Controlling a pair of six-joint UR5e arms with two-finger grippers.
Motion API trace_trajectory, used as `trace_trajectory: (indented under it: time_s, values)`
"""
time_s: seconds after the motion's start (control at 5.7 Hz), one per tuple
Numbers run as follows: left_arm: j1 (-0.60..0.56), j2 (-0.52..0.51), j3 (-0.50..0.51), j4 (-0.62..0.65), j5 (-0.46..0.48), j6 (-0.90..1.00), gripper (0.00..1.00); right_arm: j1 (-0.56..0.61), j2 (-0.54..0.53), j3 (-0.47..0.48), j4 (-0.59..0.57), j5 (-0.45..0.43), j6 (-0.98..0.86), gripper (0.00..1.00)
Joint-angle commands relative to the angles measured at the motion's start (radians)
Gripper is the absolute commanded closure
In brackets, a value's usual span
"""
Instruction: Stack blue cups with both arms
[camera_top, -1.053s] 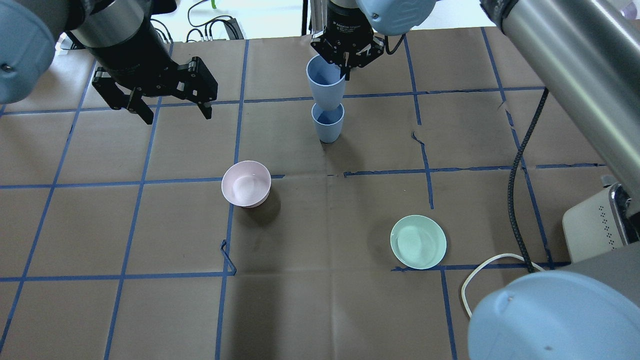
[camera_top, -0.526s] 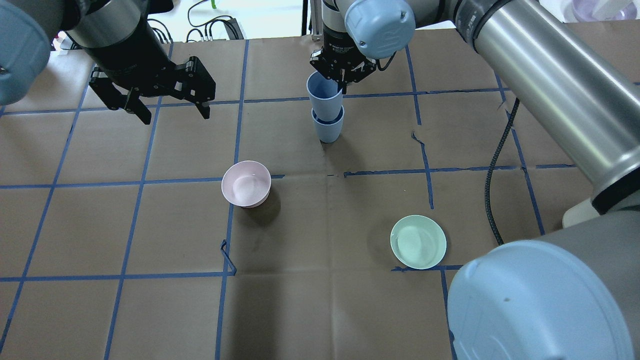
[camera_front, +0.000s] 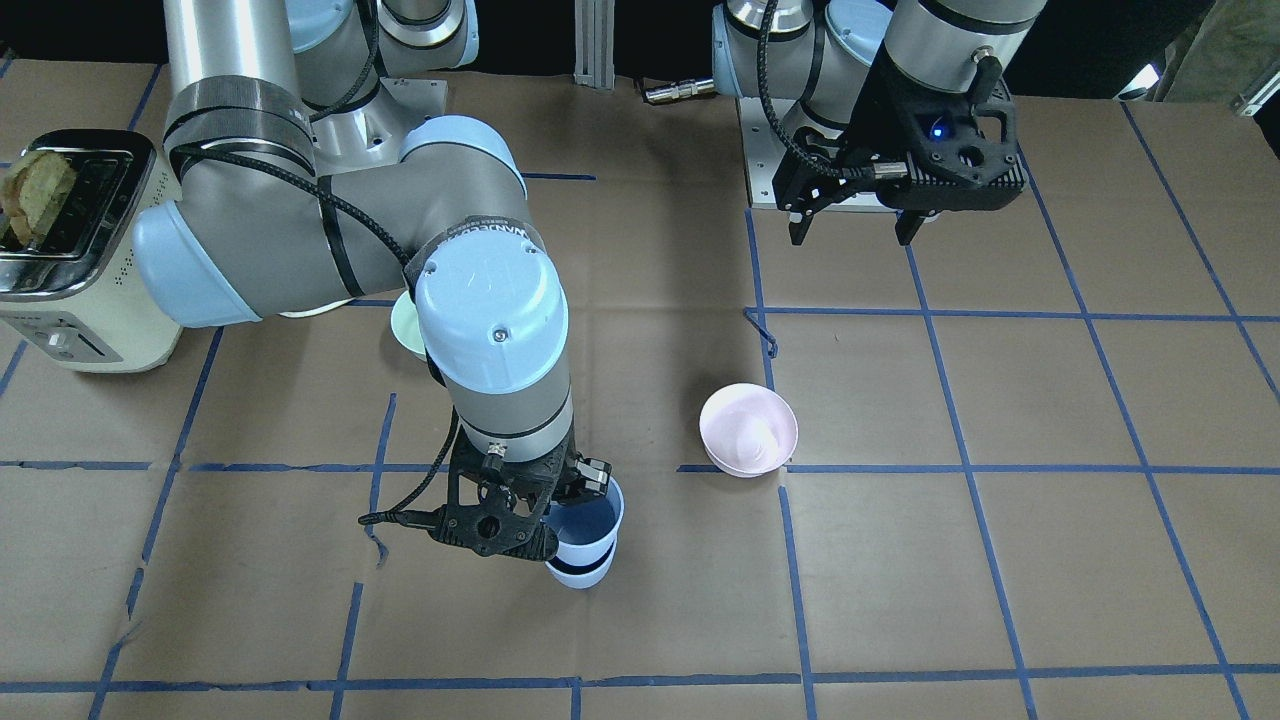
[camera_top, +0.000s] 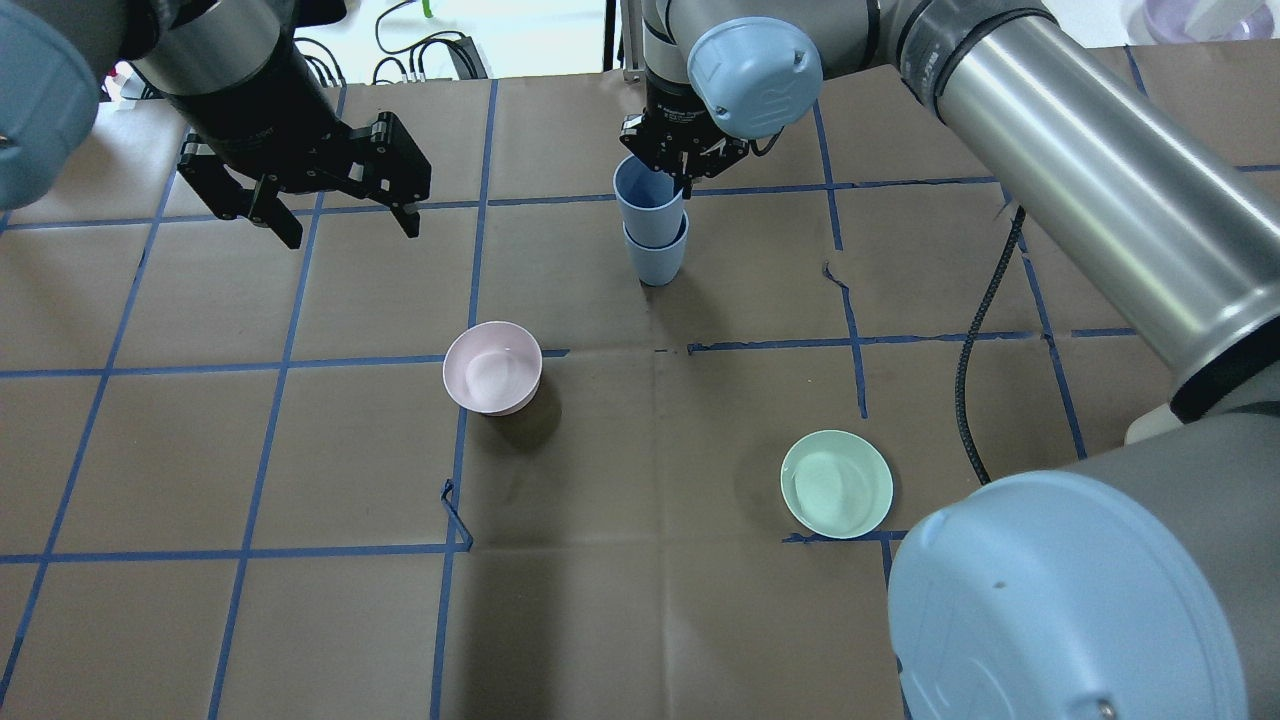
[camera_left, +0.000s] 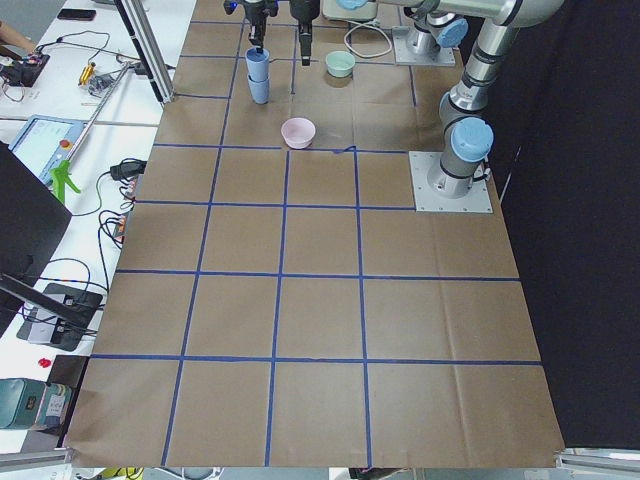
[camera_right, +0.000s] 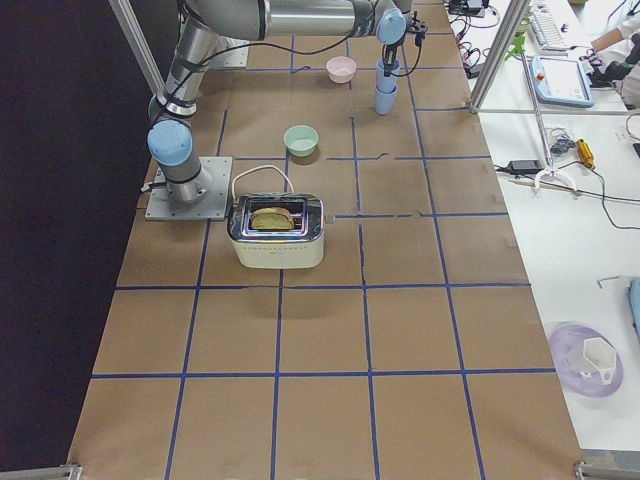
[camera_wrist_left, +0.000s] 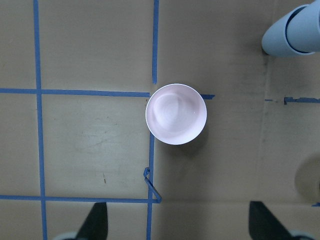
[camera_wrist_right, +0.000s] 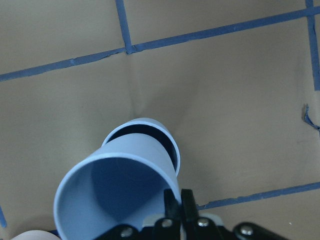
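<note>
Two pale blue cups stand nested at the far middle of the table. The upper blue cup (camera_top: 648, 200) sits partly inside the lower blue cup (camera_top: 657, 262), with its rim well above the lower rim. My right gripper (camera_top: 683, 180) is shut on the upper cup's rim. The right wrist view shows its fingers (camera_wrist_right: 173, 201) pinching the wall of the upper cup (camera_wrist_right: 115, 195) above the lower cup (camera_wrist_right: 172, 145). My left gripper (camera_top: 353, 235) is open and empty, hovering to the left of the cups. Both cups also show in the front view (camera_front: 590, 535).
A pale pink bowl (camera_top: 492, 367) sits left of centre, below the left wrist camera (camera_wrist_left: 176, 114). A mint-green bowl (camera_top: 836, 483) sits right of centre. A cream toaster (camera_front: 60, 230) with toast stands near the right arm's base. Blue tape lines cross the brown table cover.
My right gripper has come down with the upper cup, which now sits deeper in the lower cup. The left gripper has hardly moved.
</note>
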Motion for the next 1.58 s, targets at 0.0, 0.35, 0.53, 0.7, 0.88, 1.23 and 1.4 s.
trace_trajectory:
  time_s: [0.0,0.35,0.53,0.7,0.88,1.23,1.4]
  values:
    - [0.000,0.002,0.000,0.000,0.002,0.000,0.02,-0.001,0.012,-0.001,-0.022,-0.001,-0.034,0.01]
    - [0.000,0.002,0.000,0.000,0.000,0.000,0.02,-0.044,-0.014,-0.025,-0.006,0.005,-0.049,0.00]
    - [0.000,0.002,0.000,0.000,0.000,0.000,0.02,-0.093,-0.078,-0.022,0.034,0.011,-0.099,0.00]
    - [0.000,0.002,0.000,0.000,0.000,0.000,0.02,-0.145,-0.147,-0.016,0.136,0.007,-0.243,0.00]
    - [0.000,0.003,-0.002,0.000,0.000,0.002,0.02,-0.199,-0.222,-0.003,0.237,0.005,-0.325,0.00]
    - [0.000,0.003,0.000,0.000,0.000,0.000,0.02,-0.271,-0.414,0.173,0.300,-0.001,-0.424,0.00]
    - [0.000,0.004,-0.002,0.000,0.000,0.000,0.02,-0.282,-0.432,0.212,0.282,-0.002,-0.424,0.00]
